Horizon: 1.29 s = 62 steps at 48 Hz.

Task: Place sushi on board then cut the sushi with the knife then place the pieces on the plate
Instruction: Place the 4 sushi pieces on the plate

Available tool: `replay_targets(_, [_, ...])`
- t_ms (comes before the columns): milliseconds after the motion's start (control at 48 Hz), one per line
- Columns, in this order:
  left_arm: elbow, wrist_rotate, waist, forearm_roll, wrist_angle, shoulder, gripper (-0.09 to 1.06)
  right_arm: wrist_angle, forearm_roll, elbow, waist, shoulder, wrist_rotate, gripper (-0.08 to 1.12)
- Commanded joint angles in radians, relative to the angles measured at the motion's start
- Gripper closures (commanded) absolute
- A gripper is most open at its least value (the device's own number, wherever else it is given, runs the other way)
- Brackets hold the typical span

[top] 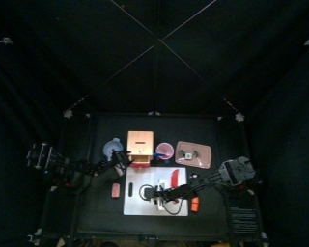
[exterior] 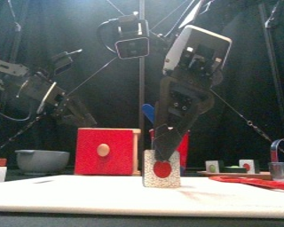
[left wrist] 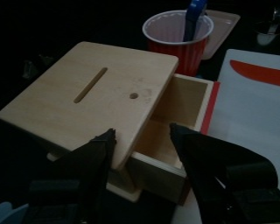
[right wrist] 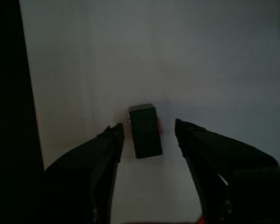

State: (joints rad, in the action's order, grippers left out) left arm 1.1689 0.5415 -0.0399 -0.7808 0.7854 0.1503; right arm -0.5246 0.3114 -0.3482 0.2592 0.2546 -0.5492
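The sushi piece (exterior: pixel 162 168) stands on the white board (top: pixel 131 203), near its middle. Farther back stands the wooden box (left wrist: pixel 101 87), its red-fronted drawer (left wrist: pixel 184 112) pulled out. Just right of the box is the red cup (left wrist: pixel 178 39), which holds a blue knife (left wrist: pixel 195 16). A blue-grey bowl (exterior: pixel 42 160) sits left of the box, and the pink tray (top: pixel 193 152) lies right of the cup. A red knife (exterior: pixel 245 181) lies flat on the board to the right of the piece, apart from it. The right gripper (right wrist: pixel 149 127) hangs over the piece with its jaws parted narrowly to either side of it. A thin gap shows on each side, and the jaws grip nothing. The left gripper (left wrist: pixel 143 133) is at the box's open drawer, jaws moderately apart and empty; whether they touch the wood cannot be told. The piece is a short block, dark on its outside in the right wrist view, with a pale speckled face and a red centre turned toward the front.
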Motion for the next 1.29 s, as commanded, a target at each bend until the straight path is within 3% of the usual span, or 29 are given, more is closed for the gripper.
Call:
replay_targets(21, [-0.012, -0.003, -0.005, 0.0, -0.008, 0.002, 0.09, 0.015, -0.002, 0.006, -0.005, -0.023, -0.002, 0.4])
replay_targets(250, [-0.008, -0.005, -0.006, -0.002, -0.008, 0.0, 0.09, -0.003, 0.005, -0.002, -0.008, -0.035, -0.003, 0.47])
replay_targets(396, [-0.009, -0.005, -0.006, -0.002, -0.008, 0.002, 0.09, -0.129, 0.009, -0.029, -0.041, -0.138, -0.015, 0.47])
replay_targets(583, [-0.028, -0.003, -0.023, 0.021, -0.008, 0.002, 0.09, -0.285, -0.002, -0.156, -0.163, -0.354, -0.028, 0.47])
replay_targets(1000, [-0.029, 0.005, -0.043, 0.032, -0.008, 0.002, 0.09, -0.288, 0.002, -0.578, -0.554, -0.798, -0.245, 0.47])
replay_targets(1125, [-0.031, 0.005, -0.043, 0.049, -0.008, 0.002, 0.09, -0.25, 0.002, -0.647, -0.667, -0.859, -0.299, 0.47])
replay_targets(1292, [-0.031, 0.005, -0.043, 0.089, -0.008, 0.002, 0.09, -0.12, 0.005, -0.71, -0.796, -0.844, -0.337, 0.47])
